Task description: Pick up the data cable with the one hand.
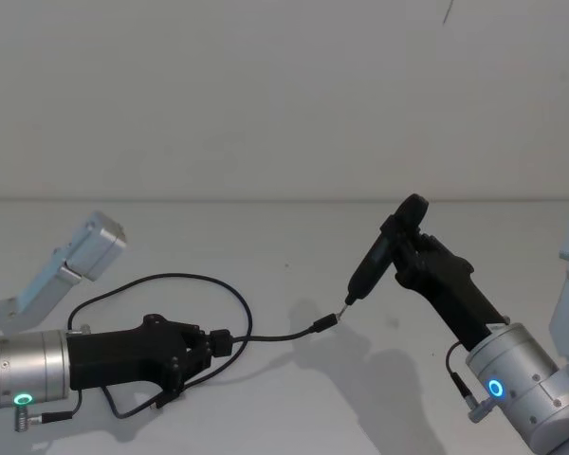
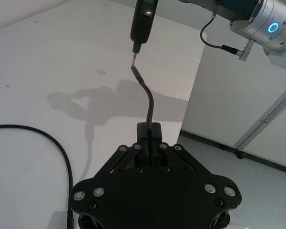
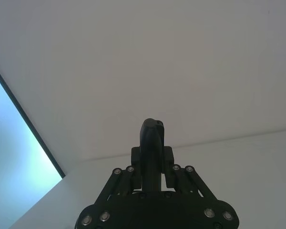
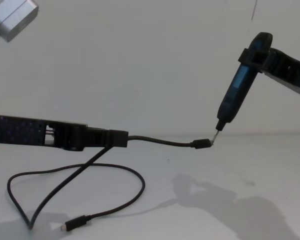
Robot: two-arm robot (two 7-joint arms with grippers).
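L gripper [image 1: 201, 347] clamping cable [image 1: 270, 336] behind plug, lifted; free end pointing twd tool [image 1: 372, 264] tip in R gripper [image 1: 412, 248].

The table [image 1: 294, 408] is a plain white surface that meets a white wall at its far edge. On it lies the slack part of the black data cable [image 4: 75, 175], curled in a wide loop, with one small plug [image 4: 75, 222] resting flat near the front.
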